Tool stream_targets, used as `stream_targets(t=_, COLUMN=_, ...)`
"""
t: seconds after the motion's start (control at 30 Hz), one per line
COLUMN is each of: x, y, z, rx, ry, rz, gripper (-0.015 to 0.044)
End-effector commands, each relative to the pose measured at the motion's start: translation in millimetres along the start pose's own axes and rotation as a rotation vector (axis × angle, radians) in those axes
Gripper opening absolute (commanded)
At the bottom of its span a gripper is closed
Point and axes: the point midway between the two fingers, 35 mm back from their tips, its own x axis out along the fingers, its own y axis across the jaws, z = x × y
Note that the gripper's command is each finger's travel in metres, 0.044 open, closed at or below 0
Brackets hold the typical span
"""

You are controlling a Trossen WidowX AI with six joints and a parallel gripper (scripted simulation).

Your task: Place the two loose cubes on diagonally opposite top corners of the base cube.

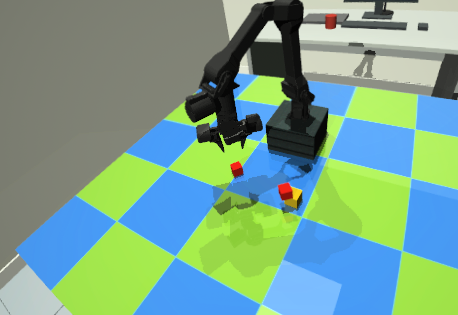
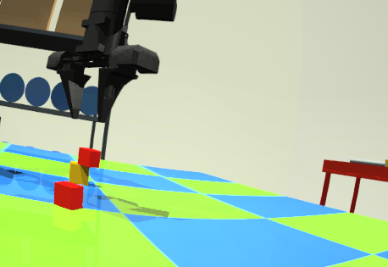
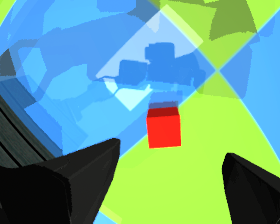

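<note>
A yellow base cube [image 1: 295,199] [image 2: 78,173] stands on the checkered floor. One red cube [image 1: 285,190] [image 2: 89,157] rests on top of it, over one corner. A second red cube [image 1: 237,169] [image 2: 68,195] [image 3: 163,127] lies loose on the floor to the left of the base. My gripper [image 1: 231,144] [image 2: 88,114] [image 3: 173,155] is open and empty. It hangs well above the loose red cube, which shows between the fingertips in the wrist view.
The arm's black base [image 1: 297,132] stands on the floor behind the cubes. A grey wall [image 1: 100,46] runs along the left. A desk [image 1: 380,33] with a monitor stands at the back. A red table [image 2: 356,172] stands far right.
</note>
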Motion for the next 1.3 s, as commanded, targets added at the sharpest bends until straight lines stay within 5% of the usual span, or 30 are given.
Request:
stream_targets(t=0.0, x=0, y=-2, z=-27, rx=-0.216, ry=0.006, rz=0.020, gripper=0.0265)
stream_targets(t=0.33, x=2, y=-2, z=-27, rx=-0.216, ry=0.006, rz=0.020, gripper=0.0265)
stream_targets(t=0.53, x=60, y=0, z=-27, rx=-0.216, ry=0.006, rz=0.020, gripper=0.0265)
stream_targets(t=1.27, x=86, y=0, z=-28, rx=-0.216, ry=0.006, rz=0.020, gripper=0.0265)
